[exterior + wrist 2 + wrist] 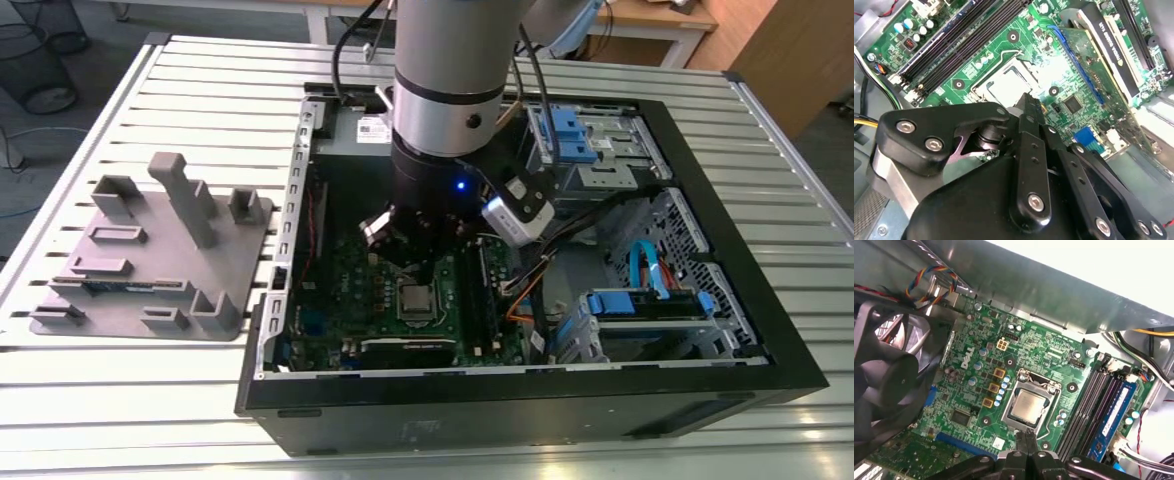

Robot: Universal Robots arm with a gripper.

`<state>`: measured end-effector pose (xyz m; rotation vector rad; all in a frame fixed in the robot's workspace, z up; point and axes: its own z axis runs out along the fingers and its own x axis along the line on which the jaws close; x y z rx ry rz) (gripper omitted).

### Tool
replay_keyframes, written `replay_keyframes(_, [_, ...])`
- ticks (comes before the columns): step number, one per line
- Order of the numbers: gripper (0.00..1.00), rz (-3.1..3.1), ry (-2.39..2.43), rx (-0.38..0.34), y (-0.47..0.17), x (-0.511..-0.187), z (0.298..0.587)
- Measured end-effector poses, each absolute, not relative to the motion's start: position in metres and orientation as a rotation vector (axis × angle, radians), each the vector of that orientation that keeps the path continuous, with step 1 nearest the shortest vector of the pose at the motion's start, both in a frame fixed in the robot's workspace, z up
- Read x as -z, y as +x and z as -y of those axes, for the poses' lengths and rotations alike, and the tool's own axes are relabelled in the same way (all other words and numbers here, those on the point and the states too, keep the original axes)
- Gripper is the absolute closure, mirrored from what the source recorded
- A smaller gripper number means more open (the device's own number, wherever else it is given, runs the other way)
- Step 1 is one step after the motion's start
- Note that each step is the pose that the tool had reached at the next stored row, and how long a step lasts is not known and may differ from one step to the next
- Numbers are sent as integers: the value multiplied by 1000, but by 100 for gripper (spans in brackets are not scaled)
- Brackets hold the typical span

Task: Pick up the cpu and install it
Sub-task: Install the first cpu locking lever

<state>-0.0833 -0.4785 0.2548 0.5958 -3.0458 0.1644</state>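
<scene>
Green motherboard [974, 385] background; cpu [1027, 405] flat in socket, lid upward; gripper [1026, 442] closed, empty, just above.

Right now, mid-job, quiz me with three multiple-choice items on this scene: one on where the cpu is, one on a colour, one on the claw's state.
1. Where is the cpu?
A. In the socket on the motherboard
B. On the grey tray
C. Held in the claw

2. What colour is the motherboard?
A. Red
B. Green
C. White

3. How are the claw's fingers?
A. Spread wide
B. Shut together, holding nothing
C. Clamped on a cable

Answers:
1 A: in the first wrist view the silver chip lies inside the metal socket frame.
2 B: the board is green in both wrist views.
3 B: in the first wrist view the fingertips meet just beside the socket with nothing between them.
</scene>
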Motion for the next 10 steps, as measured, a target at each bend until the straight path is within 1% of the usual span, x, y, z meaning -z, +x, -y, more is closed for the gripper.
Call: replay_keyframes(10, [89,3046,596,-165,-83,-255,479])
